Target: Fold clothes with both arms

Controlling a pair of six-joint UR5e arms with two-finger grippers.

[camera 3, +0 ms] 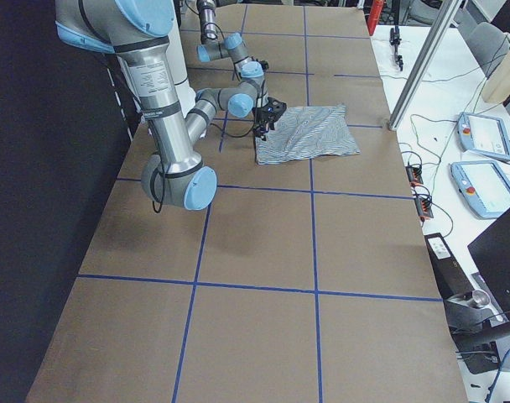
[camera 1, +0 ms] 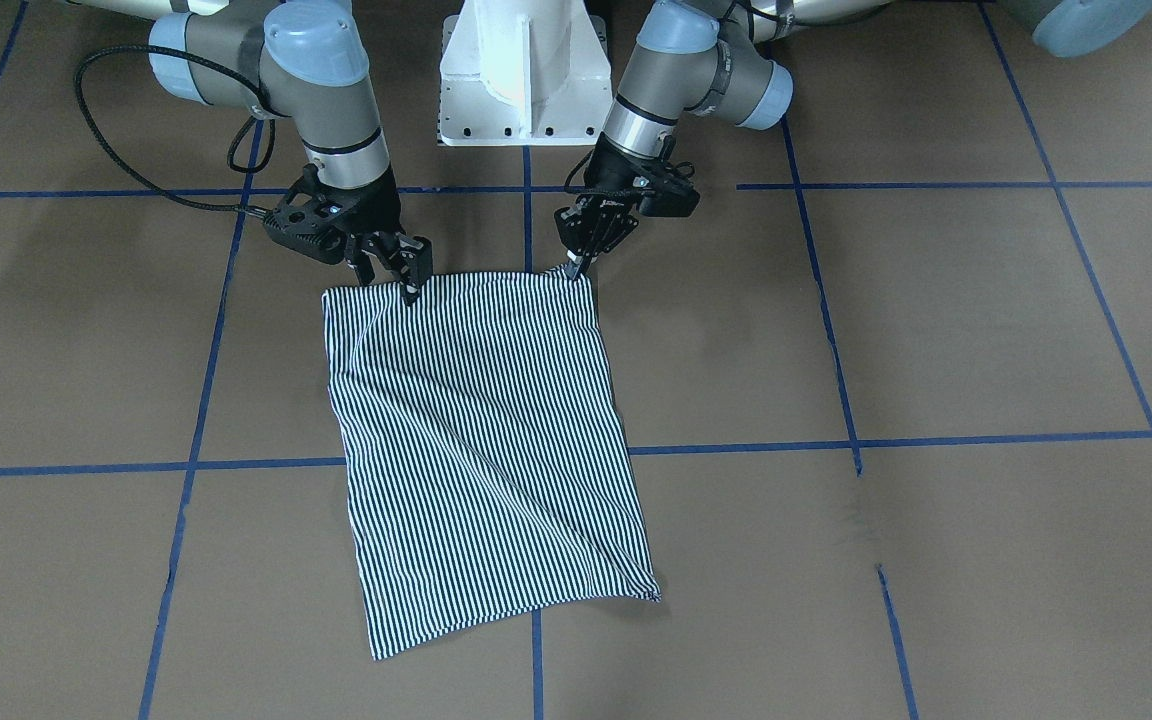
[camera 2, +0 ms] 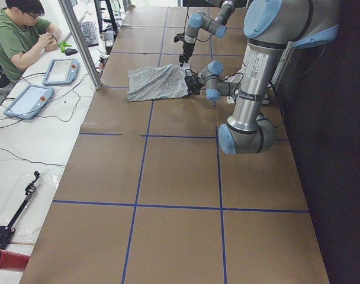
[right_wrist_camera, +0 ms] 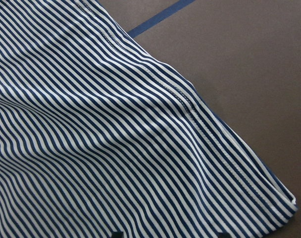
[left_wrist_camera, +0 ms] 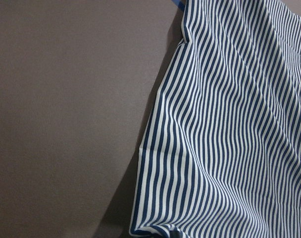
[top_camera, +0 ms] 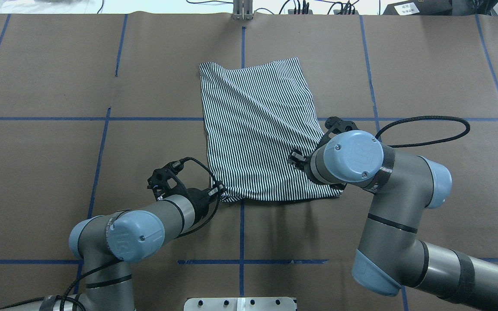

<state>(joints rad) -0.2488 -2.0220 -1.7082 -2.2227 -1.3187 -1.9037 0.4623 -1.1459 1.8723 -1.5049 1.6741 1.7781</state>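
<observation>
The striped polo shirt (camera 1: 486, 440) lies folded into a rough rectangle on the brown table, also in the overhead view (top_camera: 257, 129). Its collar, placket and patch are hidden. My left gripper (camera 1: 576, 268) is shut on the shirt's near corner by the robot, seen too in the overhead view (top_camera: 219, 193). My right gripper (camera 1: 394, 275) hovers above the shirt's other near edge, its fingers apart. In the overhead view the right wrist hides it. The left wrist view shows the shirt's edge (left_wrist_camera: 229, 129). The right wrist view shows a stitched hem (right_wrist_camera: 190, 104).
The white pedestal base (camera 1: 521, 70) stands behind the shirt. Blue tape lines (camera 1: 736, 445) cross the brown table. An operator (camera 2: 20, 35) sits beyond the table's far side with teach pendants (camera 2: 60, 71) and a metal post (camera 2: 82, 41).
</observation>
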